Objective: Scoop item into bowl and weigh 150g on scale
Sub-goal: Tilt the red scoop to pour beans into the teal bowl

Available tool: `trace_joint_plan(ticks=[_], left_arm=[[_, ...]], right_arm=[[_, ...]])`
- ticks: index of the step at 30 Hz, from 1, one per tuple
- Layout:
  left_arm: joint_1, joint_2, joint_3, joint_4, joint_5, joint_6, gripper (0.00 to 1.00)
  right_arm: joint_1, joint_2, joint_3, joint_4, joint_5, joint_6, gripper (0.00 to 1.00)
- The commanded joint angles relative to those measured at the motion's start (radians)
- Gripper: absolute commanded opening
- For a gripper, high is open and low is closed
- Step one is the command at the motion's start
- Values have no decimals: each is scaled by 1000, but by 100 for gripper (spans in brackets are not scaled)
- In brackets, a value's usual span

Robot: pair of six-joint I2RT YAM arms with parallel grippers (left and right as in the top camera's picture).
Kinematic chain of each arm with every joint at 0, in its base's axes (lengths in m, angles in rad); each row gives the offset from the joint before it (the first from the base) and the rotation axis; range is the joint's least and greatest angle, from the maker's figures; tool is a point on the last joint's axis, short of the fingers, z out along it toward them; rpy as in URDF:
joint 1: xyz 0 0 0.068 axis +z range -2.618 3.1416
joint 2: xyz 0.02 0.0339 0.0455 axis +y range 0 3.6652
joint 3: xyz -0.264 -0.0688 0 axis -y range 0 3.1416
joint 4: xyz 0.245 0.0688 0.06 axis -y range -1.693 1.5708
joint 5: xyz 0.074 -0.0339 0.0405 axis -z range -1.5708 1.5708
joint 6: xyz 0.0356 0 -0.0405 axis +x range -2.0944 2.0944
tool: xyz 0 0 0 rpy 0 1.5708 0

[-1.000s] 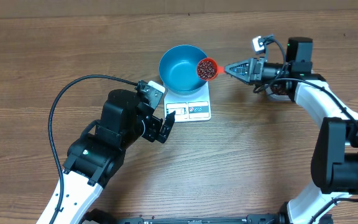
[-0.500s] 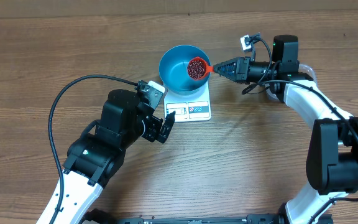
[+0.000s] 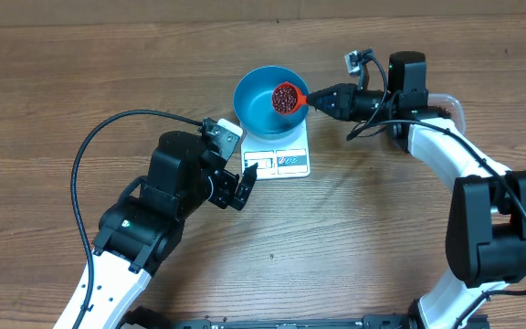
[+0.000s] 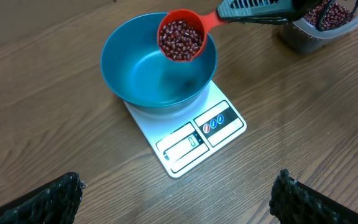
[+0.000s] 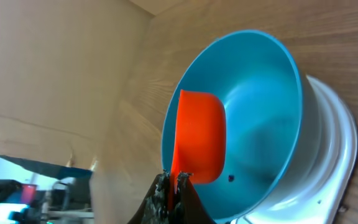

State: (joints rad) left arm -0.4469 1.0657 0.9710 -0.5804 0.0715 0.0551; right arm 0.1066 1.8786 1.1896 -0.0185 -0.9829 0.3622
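Over bowl (image 3: 256, 108): right gripper (image 3: 317, 98) clamped on scoop (image 5: 197, 137) handle, scoop level, full of beans (image 4: 180, 40). Bowl sits on scale (image 3: 288, 162). Left gripper (image 3: 245, 185) gapes wide, empty, near scale's corner.

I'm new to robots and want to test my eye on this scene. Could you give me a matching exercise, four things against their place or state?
Things:
1 scoop
2 bowl
3 scale
4 left gripper

Places or states:
A white, under the bowl
B open, holding nothing
C full of beans, held over the bowl
D blue, standing on the scale

Pairs: 1-C, 2-D, 3-A, 4-B
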Motion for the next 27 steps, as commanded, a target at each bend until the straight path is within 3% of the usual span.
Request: trace_joint_plan(ticks=[1, 27], left_arm=[[2, 8, 21, 1, 6, -10, 100], [2, 8, 21, 1, 6, -10, 99]], right_arm=[[12, 3, 10, 11, 39, -155, 4], [12, 3, 10, 23, 54, -953, 4]])
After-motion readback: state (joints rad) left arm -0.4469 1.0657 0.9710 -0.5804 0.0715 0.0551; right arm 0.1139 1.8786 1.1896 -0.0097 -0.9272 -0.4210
